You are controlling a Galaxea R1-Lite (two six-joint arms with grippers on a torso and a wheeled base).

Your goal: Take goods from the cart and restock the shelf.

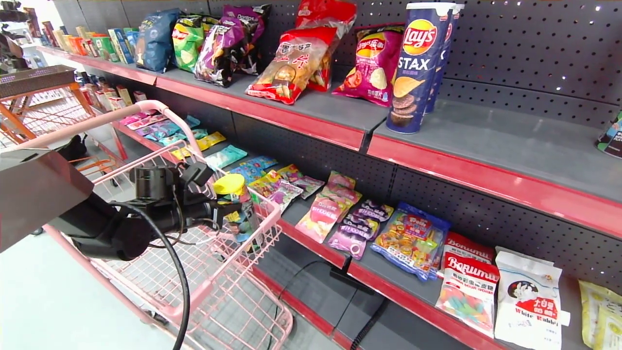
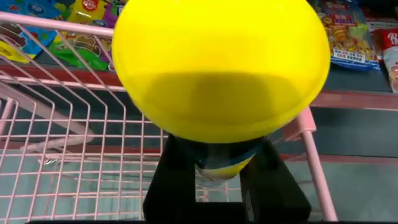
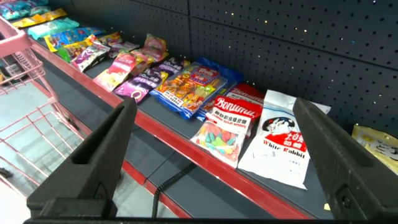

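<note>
Pink cart (image 1: 97,120), yellow-lidded multicoloured can (image 1: 241,214), red-edged grey shelf (image 1: 510,141)

Dark pegboard wall (image 1: 534,43), pale grey floor (image 1: 43,301), orange wire rack (image 1: 39,109)

Gripper (image 2: 221,169) clamps yellow-lidded can (image 2: 217,62) above pink cart (image 2: 310,152).

- Upper shelf (image 1: 510,141): open grey stretch between the tall chip cans (image 1: 418,68) and a dark package (image 1: 613,138) at the right edge.
- Lower shelf (image 1: 311,243): candy bags (image 1: 410,240) lie edge to edge along its deck.
- Cart (image 1: 274,214): pink wire wall stands between the yellow-lidded can (image 1: 235,204) and the lower shelf.
</note>
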